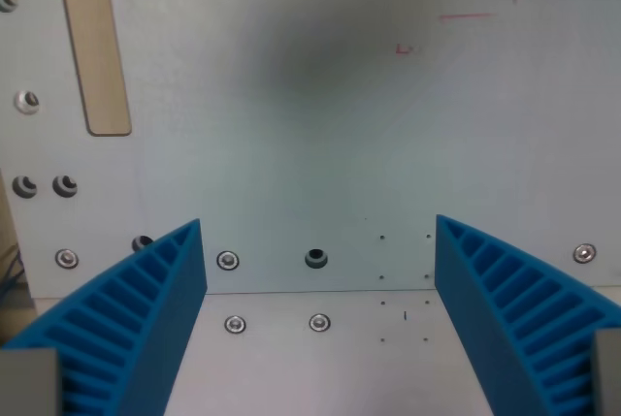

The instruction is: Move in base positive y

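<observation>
Here the gripper (320, 314) gapes wide with nothing held, above a pale panel (320, 135) with screws (228, 260).

We saw the tabletop (320, 125) fill the frame, with a seam crossing it low in the frame. A slot (94, 38) ran down the upper left. Screws (227, 260) sat in a row just above the seam, and two more (319, 322) lay just below it. The two fingers (146, 319) rose from the lower left and lower right corners, well apart, nothing between them.
</observation>
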Robot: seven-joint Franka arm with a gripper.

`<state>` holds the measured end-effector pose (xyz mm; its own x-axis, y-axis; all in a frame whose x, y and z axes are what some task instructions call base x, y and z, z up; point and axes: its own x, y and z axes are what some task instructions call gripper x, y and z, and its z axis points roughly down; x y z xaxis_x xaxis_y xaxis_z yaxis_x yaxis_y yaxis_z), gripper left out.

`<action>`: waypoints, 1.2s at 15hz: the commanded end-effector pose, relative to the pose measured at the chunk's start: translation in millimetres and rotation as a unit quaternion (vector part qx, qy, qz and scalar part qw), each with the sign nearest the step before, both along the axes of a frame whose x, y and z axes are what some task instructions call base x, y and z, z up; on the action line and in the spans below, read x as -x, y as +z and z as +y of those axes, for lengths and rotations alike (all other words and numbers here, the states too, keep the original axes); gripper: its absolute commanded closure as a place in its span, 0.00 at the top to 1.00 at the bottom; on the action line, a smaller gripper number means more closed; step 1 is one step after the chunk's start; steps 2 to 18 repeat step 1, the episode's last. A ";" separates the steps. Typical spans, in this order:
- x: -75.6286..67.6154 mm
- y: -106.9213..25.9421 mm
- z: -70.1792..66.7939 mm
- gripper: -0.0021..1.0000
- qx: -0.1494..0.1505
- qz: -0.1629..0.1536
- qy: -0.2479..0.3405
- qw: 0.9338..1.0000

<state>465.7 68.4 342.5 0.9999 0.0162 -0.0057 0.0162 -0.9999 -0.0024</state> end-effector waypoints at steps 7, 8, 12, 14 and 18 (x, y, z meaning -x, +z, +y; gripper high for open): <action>-3.9 2.5 13.9 1.00 0.002 -0.001 -0.010 1.000; -3.9 2.5 13.9 1.00 0.002 -0.001 -0.010 1.000; -3.9 2.5 13.9 1.00 0.002 -0.001 -0.010 1.000; -3.9 2.5 13.9 1.00 0.002 -0.001 -0.010 1.000; -3.9 2.5 13.9 1.00 0.002 -0.001 -0.010 1.000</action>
